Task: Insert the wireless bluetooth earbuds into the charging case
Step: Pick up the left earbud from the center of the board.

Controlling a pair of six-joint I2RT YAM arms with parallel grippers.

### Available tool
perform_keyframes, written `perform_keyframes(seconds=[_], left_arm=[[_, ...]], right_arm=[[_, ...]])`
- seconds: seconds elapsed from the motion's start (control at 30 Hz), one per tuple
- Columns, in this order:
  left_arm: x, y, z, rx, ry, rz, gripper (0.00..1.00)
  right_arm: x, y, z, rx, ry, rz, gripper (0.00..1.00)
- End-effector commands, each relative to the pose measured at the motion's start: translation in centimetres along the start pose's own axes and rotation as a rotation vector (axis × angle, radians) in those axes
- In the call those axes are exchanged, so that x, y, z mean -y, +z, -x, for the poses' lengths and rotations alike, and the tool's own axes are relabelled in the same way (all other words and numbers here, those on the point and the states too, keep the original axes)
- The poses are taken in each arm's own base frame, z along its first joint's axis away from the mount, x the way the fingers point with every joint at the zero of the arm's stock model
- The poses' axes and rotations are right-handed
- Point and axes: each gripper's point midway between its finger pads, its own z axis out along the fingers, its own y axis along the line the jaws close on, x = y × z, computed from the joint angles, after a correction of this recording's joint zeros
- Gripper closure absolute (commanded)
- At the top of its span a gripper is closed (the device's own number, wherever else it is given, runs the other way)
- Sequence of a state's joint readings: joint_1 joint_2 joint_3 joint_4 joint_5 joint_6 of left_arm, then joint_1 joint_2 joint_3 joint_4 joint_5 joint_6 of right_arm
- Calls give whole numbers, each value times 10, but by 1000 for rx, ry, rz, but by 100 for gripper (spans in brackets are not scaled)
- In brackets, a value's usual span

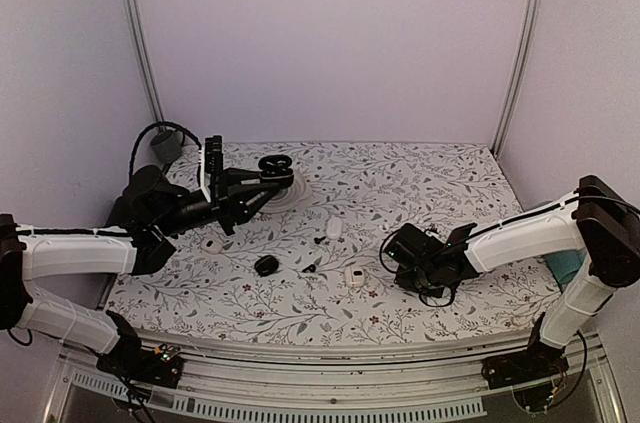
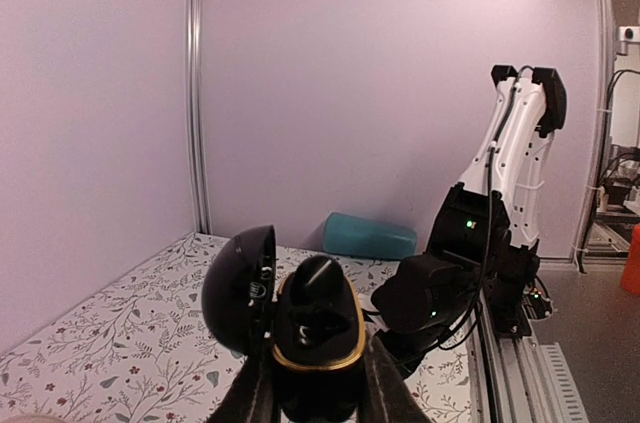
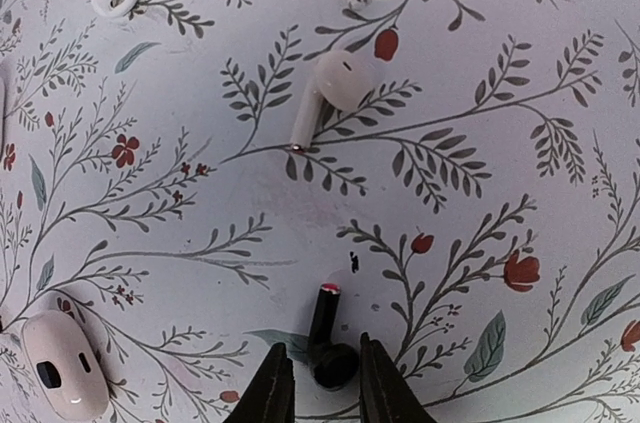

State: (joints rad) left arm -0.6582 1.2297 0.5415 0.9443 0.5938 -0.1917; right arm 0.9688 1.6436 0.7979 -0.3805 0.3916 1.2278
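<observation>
Pale lilac walls (image 1: 330, 43) enclose the desk (image 1: 450, 178), which wears a white cloth (image 3: 250, 223) printed with grey sprigs and red flowers. Aluminium posts (image 1: 139, 43) stand in the back corners. Light is even, soft.

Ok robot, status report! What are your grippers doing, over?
Left gripper shut on open glossy black gold-rimmed charging case. Right gripper straddling tiny black stemmed earbud; grip unclear. White earbud lies apart, beyond.
</observation>
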Motion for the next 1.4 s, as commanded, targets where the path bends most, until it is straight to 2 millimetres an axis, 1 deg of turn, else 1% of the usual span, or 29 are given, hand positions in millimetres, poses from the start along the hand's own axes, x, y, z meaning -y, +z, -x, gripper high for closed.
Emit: perform_keyframes(seconds=[0.0, 0.33, 0.73, 0.8, 1.0, 1.17, 1.37], left_arm=[[1, 0, 12, 35, 20, 0, 100], [0, 1, 12, 36, 20, -2, 100], [1, 0, 11, 35, 20, -1, 100], [1, 0, 11, 35, 19, 0, 100], [1, -1, 10, 34, 18, 1, 100], [0, 0, 9, 32, 16, 3, 100], [-2, 0, 3, 22, 12, 10, 100]], right_arm=[[24, 9, -16, -42, -3, -73, 75], [31, 14, -18, -47, -34, -117, 78], [32, 18, -20, -56, -76, -143, 75], [34, 18, -21, -58, -87, -148, 78], [37, 16, -19, -56, -118, -168, 80], [25, 9, -11, -42, -165, -128, 80], [2, -7, 2, -25, -251, -43, 80]])
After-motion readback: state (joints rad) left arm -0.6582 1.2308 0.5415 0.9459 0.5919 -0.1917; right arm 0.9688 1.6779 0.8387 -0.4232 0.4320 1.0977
